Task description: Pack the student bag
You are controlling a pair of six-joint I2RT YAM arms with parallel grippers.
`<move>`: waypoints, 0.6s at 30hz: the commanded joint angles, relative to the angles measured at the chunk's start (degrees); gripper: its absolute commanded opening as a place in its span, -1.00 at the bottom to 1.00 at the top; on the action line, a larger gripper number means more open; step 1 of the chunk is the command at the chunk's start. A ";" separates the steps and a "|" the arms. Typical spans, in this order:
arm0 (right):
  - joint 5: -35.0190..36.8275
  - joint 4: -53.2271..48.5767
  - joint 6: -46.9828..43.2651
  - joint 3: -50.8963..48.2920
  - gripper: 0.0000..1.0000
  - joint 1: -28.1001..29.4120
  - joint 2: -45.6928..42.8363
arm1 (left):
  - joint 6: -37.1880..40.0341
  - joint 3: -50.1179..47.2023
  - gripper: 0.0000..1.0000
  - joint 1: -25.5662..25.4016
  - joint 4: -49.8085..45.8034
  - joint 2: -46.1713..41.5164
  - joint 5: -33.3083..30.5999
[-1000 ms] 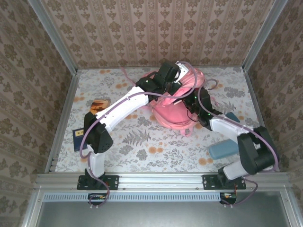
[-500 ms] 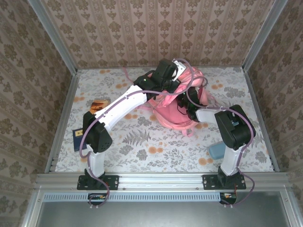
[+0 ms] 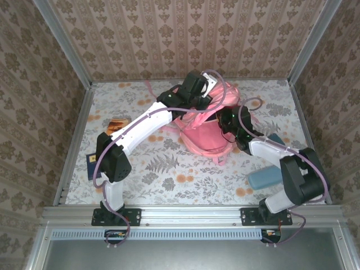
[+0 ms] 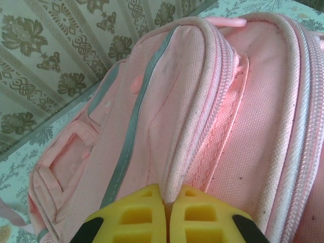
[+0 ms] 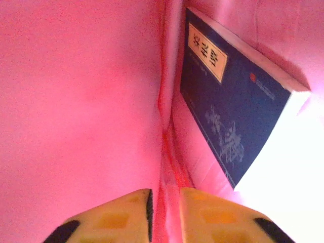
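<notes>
- Bag (image 3: 205,135): pink, upper centre of the top view, lying on the table (image 3: 169,174) between the two arms.
- Left gripper (image 4: 166,215): bottom centre of the left wrist view, clenched on a zip-edged ridge of the bag's outer fabric.
- Right gripper (image 5: 164,205): inside the bag, with pink lining on every side. Its fingers are nearly together, with a thin gap over a lining seam. They pinch nothing.
- Book (image 5: 225,111): dark blue, upper right of the right wrist view, leaning against the lining and apart from the right fingers.
- Pencil case (image 3: 265,178): teal, lower right of the top view, outside the bag, just beside the right arm.
- Second book (image 3: 91,166): dark, left edge of the top view, outside the bag.
- Risks, as judged:
  - The left grip may slip off the ridge, and the opening would then sag onto the right arm.
  - The right fingers may catch the seam when pulled out, dragging the bag or toppling the book.
  - The right elbow may knock the pencil case.
</notes>
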 commanded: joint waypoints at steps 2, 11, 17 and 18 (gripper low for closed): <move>-2.89 -10.15 1.45 -3.67 -0.72 -0.29 -7.48 | -2.57 -1.28 -1.00 1.48 8.10 -4.59 -1.51; 3.43 -32.86 -12.76 -7.04 -0.72 -0.47 -24.57 | -6.87 -11.33 -0.86 4.16 6.84 -5.95 4.07; 9.35 -44.59 -27.49 -3.06 -0.03 -0.39 -31.63 | -16.29 -20.82 0.42 7.84 4.66 -11.17 4.70; 9.27 -45.69 -29.31 -2.00 0.07 -0.44 -31.69 | -18.09 -23.16 0.55 9.15 4.58 -12.42 4.58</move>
